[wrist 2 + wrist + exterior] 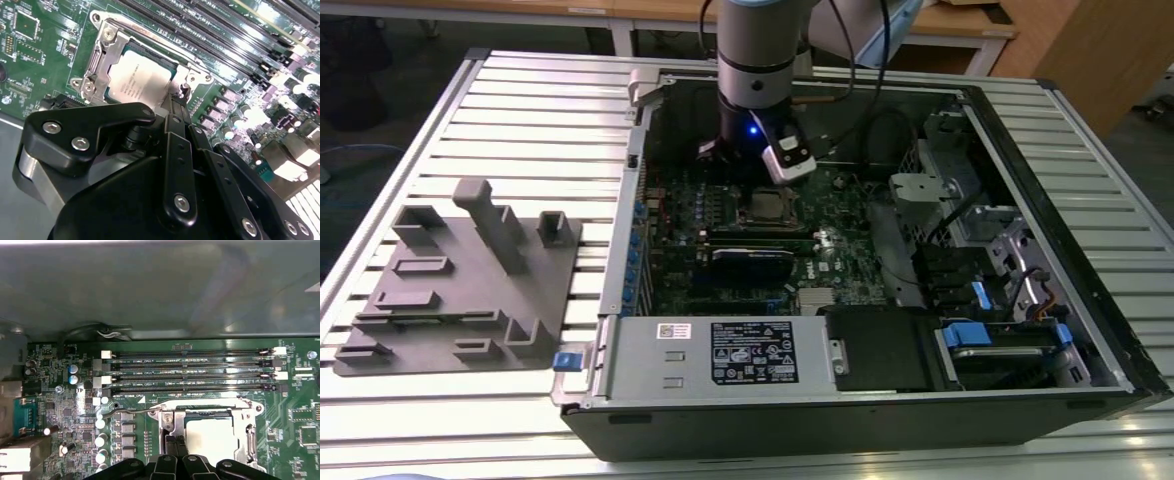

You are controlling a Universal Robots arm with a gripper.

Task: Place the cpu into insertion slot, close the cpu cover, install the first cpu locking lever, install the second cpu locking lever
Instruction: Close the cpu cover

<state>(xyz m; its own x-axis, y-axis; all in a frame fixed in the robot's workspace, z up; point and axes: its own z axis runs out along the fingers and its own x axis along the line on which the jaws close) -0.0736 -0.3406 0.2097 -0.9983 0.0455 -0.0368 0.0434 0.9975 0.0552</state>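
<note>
Since the cpu (139, 82) is seen lying flat inside the insertion slot (767, 206), in the far half of the motherboard (854, 240), with the cpu cover (102, 60) closed down around it, the locking-lever stage is judged to be in hand. In both wrist views the gripper (175, 441) is seen at the edge of the cover, its jaws drawn fully together with nothing visibly held between them. A thin locking lever (145, 411) is seen stretched along the socket's side nearest the memory slots (190, 372); whether it is hooked cannot be told. Seating a lever is judged to call for a steady downward press and a sideways tuck under its catch, without the wire slipping.
</note>
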